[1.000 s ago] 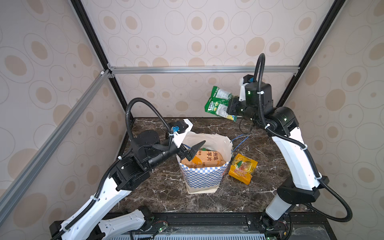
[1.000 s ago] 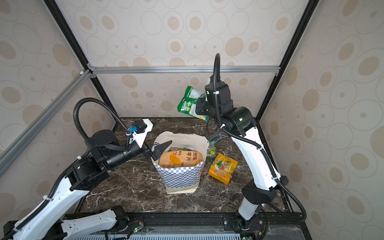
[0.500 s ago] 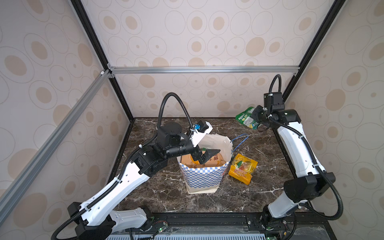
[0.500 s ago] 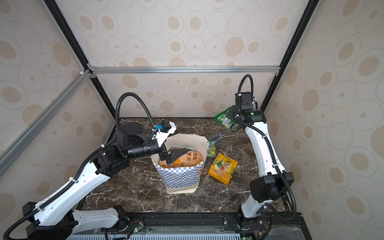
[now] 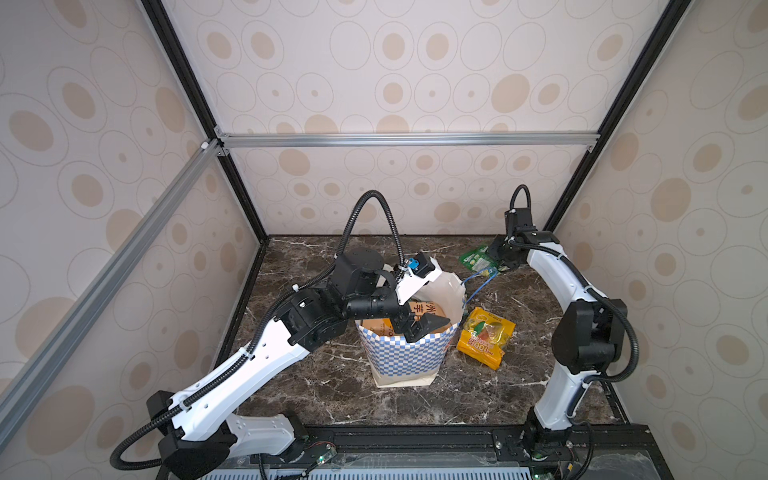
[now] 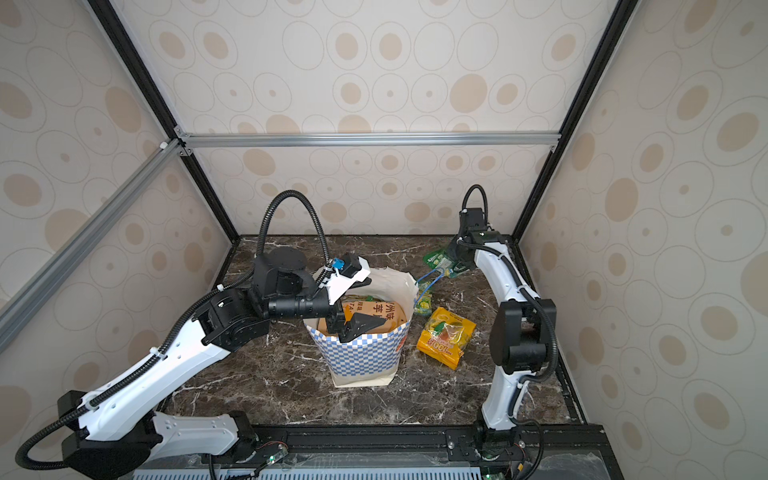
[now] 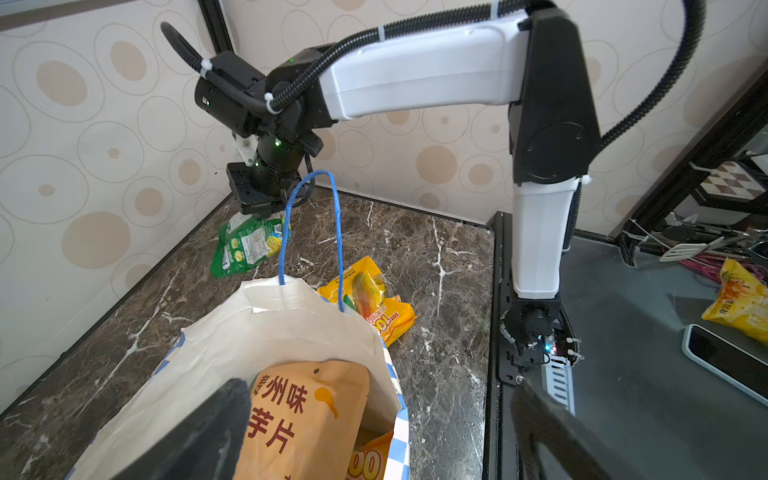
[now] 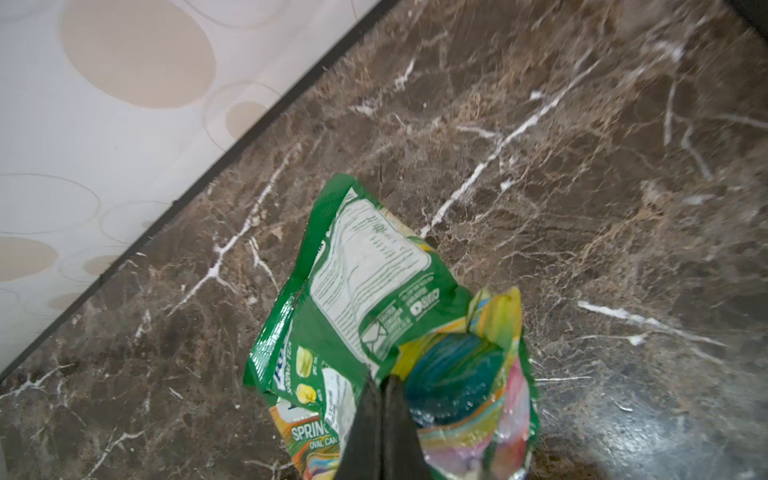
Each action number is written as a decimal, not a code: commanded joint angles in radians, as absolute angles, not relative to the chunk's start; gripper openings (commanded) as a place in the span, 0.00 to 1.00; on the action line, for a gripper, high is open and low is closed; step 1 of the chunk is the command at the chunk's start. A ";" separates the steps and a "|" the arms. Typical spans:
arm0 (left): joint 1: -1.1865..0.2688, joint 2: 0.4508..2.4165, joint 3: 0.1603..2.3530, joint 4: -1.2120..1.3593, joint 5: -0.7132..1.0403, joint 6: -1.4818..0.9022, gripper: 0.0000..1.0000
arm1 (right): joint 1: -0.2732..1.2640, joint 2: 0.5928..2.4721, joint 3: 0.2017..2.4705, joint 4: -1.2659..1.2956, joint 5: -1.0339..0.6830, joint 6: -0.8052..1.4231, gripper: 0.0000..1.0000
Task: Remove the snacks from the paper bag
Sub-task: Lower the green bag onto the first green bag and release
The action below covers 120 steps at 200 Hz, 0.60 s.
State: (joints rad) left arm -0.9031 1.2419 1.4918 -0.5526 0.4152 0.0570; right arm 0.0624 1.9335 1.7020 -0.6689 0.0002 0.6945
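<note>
Paper bag: stood upright mid-tabletop, mouth open, thin paper walls likely to buckle if pushed.
Chips bag: stood on end inside the paper bag, its top edge showing; soft, light film, contents probably brittle, so the flat sealed top looked the best place to pinch.
Chips bag writing: dark brown characters "州味" and "芋片".
Left hand: spread wide at the bag mouth by the chips bag, holding nothing.
Green packets: low over the back right corner of the tabletop, limp and crinkly; contact with the tabletop could not be told.
Green packets writing: "SPRING", "OVAL CAN…"; the white panel was too fine to read.
Right hand: clamped on the green packets' edge.
Gummy bag: flat on the tabletop beside the paper bag, glossy and probably slippery; "100" legible.
</note>
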 commanded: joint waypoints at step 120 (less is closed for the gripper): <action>-0.914 1.352 1.723 -0.707 0.162 -0.008 0.98 | 0.050 1.880 1.677 -0.613 -0.072 0.707 0.38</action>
